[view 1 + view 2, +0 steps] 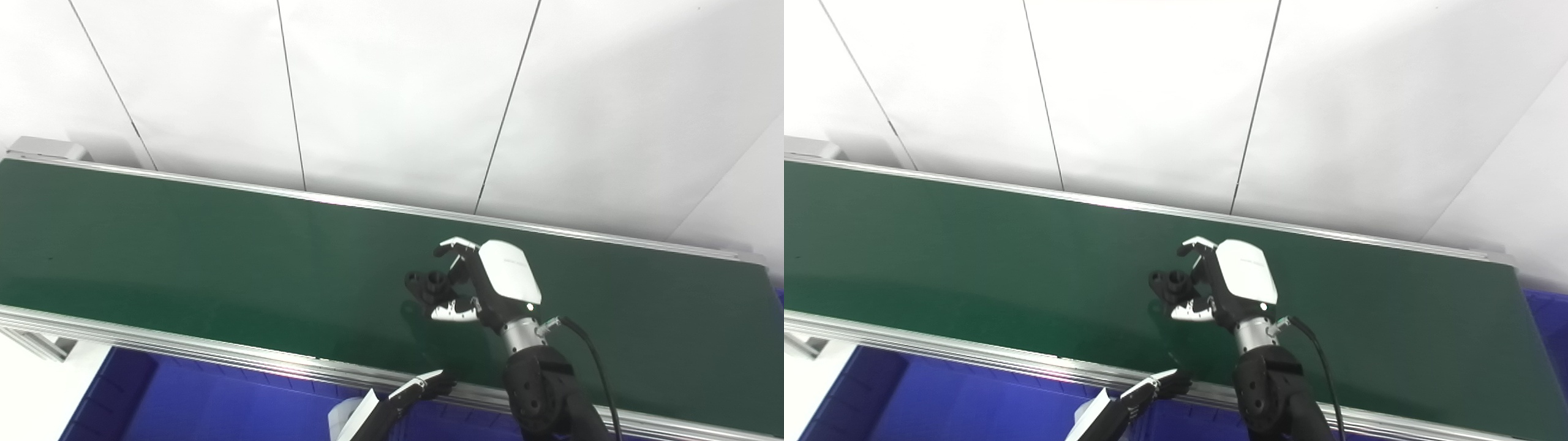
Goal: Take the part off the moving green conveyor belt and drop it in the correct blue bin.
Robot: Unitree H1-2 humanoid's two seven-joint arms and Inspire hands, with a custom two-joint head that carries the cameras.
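- At the far left, our view takes in one blue bin (pixel 184 398) below the near rail of the conveyor belt (pixel 184 257); a second sliver of blue shows at the right edge (pixel 1543 318), which we take for another bin, so we count two at most.
- At about 6 o'clock in the frame our left hand (pixel 422 387) pokes up just over the near rail, touching nothing we can see; only its fingers and part of its back show, so we cannot tell whether it is spread or closed.
- Just left of centre-right, one small black part (pixel 429 286) sits between the fingers of our right hand (pixel 484 285). It seems lifted just clear of the belt, though we cannot be sure it has left the surface.
- The part lies at 9 o'clock from the right palm; its long axis is too small and dark to read.
- Our right hand is partly open around the part, fingers spread above and thumb below.
- We judge the right hand the only one placed to carry it; the next move turns on which bin is correct, and nothing here tells us.
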